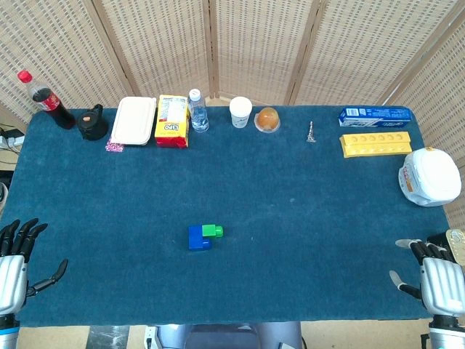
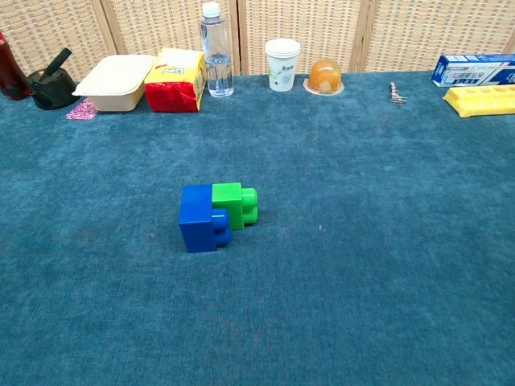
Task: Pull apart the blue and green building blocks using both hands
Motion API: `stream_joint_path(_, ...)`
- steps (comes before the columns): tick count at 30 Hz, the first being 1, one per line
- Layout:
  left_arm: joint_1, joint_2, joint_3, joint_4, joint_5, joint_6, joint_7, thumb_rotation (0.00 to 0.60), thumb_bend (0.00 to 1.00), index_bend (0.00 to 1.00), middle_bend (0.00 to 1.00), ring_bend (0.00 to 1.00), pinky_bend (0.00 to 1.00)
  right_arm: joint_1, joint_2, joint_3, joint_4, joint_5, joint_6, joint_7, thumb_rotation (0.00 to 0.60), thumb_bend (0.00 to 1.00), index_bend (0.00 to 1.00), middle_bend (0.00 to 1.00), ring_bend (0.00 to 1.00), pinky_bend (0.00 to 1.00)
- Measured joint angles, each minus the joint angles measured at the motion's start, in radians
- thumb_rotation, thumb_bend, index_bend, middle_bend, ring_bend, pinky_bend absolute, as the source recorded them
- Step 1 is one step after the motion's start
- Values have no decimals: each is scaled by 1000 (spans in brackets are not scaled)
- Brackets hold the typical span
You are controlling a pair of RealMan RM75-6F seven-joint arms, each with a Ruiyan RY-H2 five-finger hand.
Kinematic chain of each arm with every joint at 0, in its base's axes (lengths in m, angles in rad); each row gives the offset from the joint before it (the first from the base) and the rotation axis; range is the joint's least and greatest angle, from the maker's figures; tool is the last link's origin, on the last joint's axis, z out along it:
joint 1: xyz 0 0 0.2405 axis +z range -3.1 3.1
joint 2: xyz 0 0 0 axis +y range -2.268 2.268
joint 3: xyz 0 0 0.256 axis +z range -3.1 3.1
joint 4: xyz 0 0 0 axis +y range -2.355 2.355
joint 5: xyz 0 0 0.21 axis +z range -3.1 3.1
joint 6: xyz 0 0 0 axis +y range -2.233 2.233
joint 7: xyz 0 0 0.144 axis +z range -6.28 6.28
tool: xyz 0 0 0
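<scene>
With each robot hand — left robot hand (image 1: 16, 263), right robot hand (image 1: 436, 273) — empty, fingers apart, we judge the mid-desk (image 1: 305, 211) joined blue block (image 2: 198, 218) and green block (image 2: 235, 203) light, rigid, slick — grip opposite ends

Blocks mid-table, my hands at the near corners

My left hand (image 1: 14, 265) and right hand (image 1: 436, 276) flank the joined blocks (image 1: 204, 236); bottles, boxes and cup line the far edge.

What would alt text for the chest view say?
A blue block joined to a green block lies on a blue-carpeted table. Along the far edge stand a water bottle, paper cup and food boxes.
</scene>
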Motion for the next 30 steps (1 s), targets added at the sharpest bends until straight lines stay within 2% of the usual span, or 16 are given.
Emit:
stream_joint_path(13,-1,3,6,6,2,-10,-11,361,284,208,164,47,79,-7,-3,-3,-1,-8,9,2,600,255,345,378,347,288)
stream_joint_path(16,-7,3,7,5,3,-22,-9,347,284,208,185,109,162,-9,-2,-4,-2,-9,11,4,600,254,345,378,347,289)
stream_joint_path(17,-10,4,8,4,4,-30,-7,346,284,209,191,124,220,-9,-2,-4,-1,-10,12,5,600,255,345,378,347,288)
stream_joint_path(18,-14,5,9,4,5,-39,-5,344,282,208,193,129,268,-9,-3,-4,0,-10,12,6,600,255,345,378,347,288)
stream_joint_path(20,-26,9,13,-1,5,-68,0,344,281,208,199,132,292,-9,-4,-4,4,-11,11,9,600,255,345,378,347,288)
stream_joint_path(27,-104,28,19,-55,-1,-212,16,342,273,208,207,135,302,-12,-8,-9,19,-14,9,35,600,255,345,378,347,289)
stream_joint_path(30,-138,27,12,-84,-11,-258,56,312,263,208,207,135,303,-14,-9,-12,26,-18,9,47,600,255,345,378,346,288)
